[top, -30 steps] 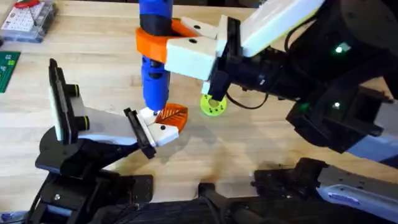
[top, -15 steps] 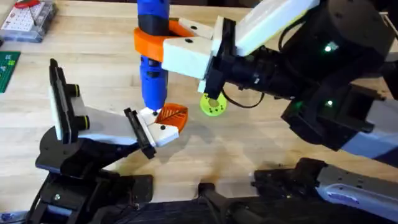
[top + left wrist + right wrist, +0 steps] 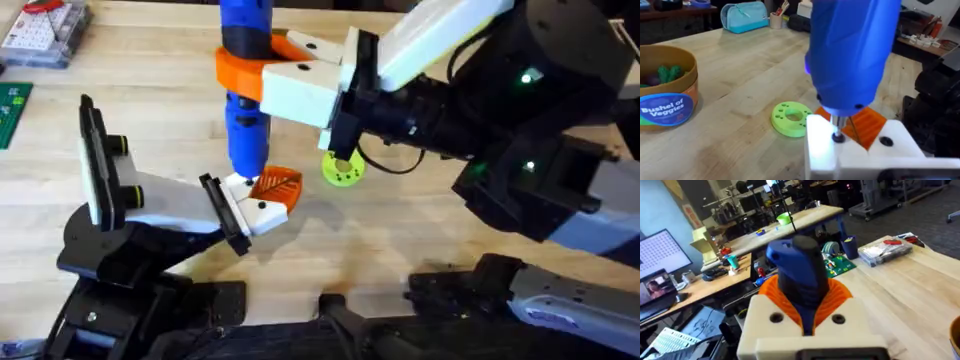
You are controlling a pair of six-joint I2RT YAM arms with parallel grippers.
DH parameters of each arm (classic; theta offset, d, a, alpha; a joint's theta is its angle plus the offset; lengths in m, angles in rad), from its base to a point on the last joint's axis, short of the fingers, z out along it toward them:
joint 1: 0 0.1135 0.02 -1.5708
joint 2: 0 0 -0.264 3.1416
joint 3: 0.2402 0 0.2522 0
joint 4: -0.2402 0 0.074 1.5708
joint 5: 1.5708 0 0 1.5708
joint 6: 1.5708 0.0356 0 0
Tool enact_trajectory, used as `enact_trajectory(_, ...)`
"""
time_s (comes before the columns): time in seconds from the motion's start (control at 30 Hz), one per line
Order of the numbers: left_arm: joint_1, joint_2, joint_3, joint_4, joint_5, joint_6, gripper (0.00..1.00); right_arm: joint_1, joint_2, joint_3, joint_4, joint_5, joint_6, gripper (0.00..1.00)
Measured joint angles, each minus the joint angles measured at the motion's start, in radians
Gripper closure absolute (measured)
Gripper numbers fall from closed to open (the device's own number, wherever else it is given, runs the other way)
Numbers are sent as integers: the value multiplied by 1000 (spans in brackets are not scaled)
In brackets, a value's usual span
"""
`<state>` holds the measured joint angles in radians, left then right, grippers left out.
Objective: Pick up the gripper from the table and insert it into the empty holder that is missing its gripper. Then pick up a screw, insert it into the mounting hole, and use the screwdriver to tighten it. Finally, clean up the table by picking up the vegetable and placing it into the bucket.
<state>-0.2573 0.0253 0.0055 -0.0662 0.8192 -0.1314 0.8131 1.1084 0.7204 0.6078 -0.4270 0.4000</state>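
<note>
Overhead, upper middle: the right gripper [image 3: 262, 72], white with orange ribbed pads, is clamped around the fat blue screwdriver [image 3: 246, 110], which stands upright over the pale, grainy table [image 3: 400, 230]. Its tip sits on the white block held at the left gripper [image 3: 262, 198]; how those fingers stand, I cannot tell.

Left wrist: the smooth blue barrel narrows to a metal bit [image 3: 838, 129], beside a lime-green perforated disc [image 3: 790, 118] and a cardboard bucket [image 3: 667, 87] at far left.

Right wrist: the screwdriver's dark cap [image 3: 802, 262] rises between orange pads [image 3: 840, 294].

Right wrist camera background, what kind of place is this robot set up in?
Probably a robotics or electronics lab: workbenches crowded with tools, a computer monitor, a green circuit board and a clear parts organizer on the pale wooden table.
</note>
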Motion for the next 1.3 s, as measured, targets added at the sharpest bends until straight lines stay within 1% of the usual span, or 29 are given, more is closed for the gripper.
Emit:
enact_trajectory(0.33, 0, 0, 0, 0, 0, 0, 989, 0, 0, 0, 6, -4, 0, 946)
enact_trajectory(0.53, 0, -1, 1, 4, 0, 8, 989, -7, -15, -28, 79, -33, -7, 945)
enact_trajectory(0.63, -1, -1, 1, 0, 0, 7, 989, -41, -56, -32, 70, -37, -6, 943)
enact_trajectory(0.73, -1, 0, 1, 0, 0, 7, 989, -96, -106, -32, 78, -26, 2, 944)
enact_trajectory(0.83, -1, 0, 1, 0, 0, 7, 989, -123, -120, -31, 95, -15, 15, 945)
enact_trajectory(1.1, -1, 0, 1, 0, 0, 7, 990, -144, -115, -30, 17, -5, 24, 944)
enact_trajectory(1.3, -1, 0, 1, 0, -1, 7, 989, -201, -114, -29, -109, 29, 20, 944)
